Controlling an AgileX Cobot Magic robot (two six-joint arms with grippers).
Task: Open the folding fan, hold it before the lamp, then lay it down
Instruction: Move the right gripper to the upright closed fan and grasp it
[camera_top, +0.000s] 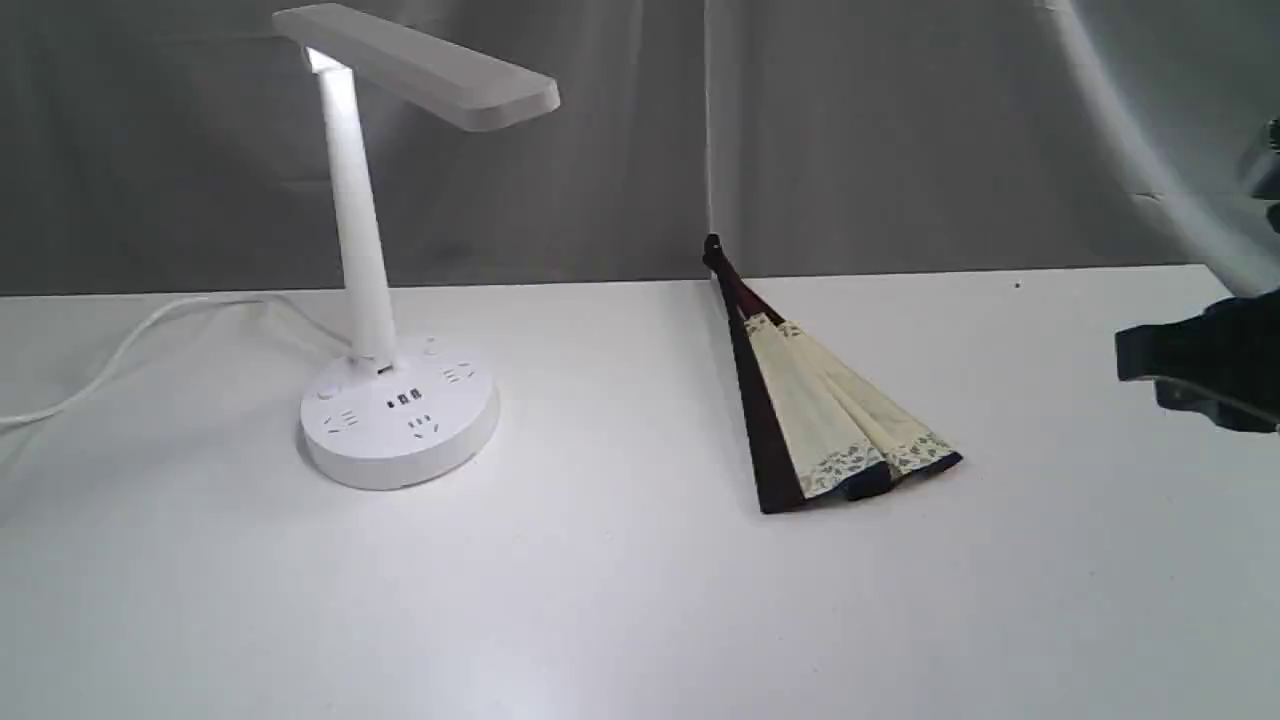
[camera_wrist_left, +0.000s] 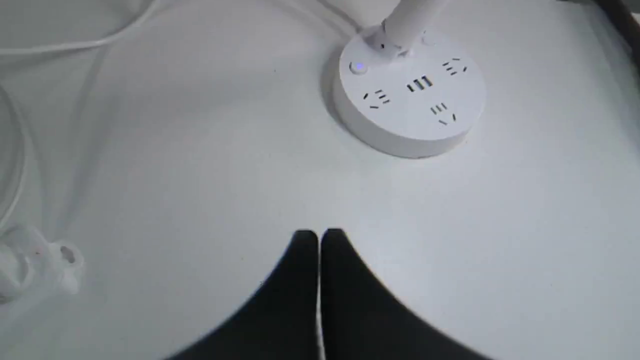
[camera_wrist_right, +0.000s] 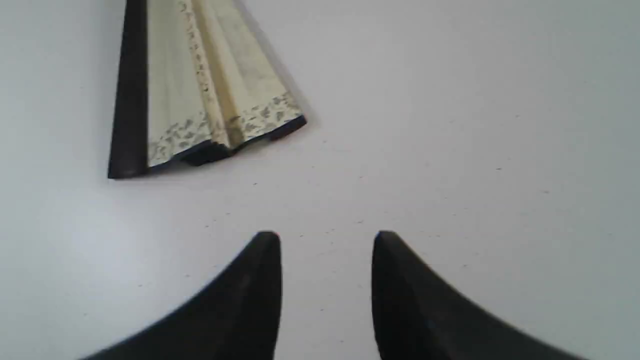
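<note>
Cream folding fan (camera_top: 820, 410) lying partly spread on white table (camera_top: 600, 600), well right of lamp (camera_top: 400, 425), nothing touching it. Right gripper (camera_wrist_right: 326, 245) hanging above table, well right of fan's wide end, fingers standing apart, holding nothing. Left gripper (camera_wrist_left: 318, 237) hanging near lamp base, fingers pressed together, empty.

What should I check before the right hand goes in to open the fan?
1. The folding fan lies free on the table: ok.
2. Fan fully open: not ok, only partly spread.
3. The right hand is open and empty: ok.
4. It reaches the fan: not ok, well apart.
5. The left hand is shut and empty, near the lamp base: ok.
6. Lamp upright, apparently lit: ok.
</note>
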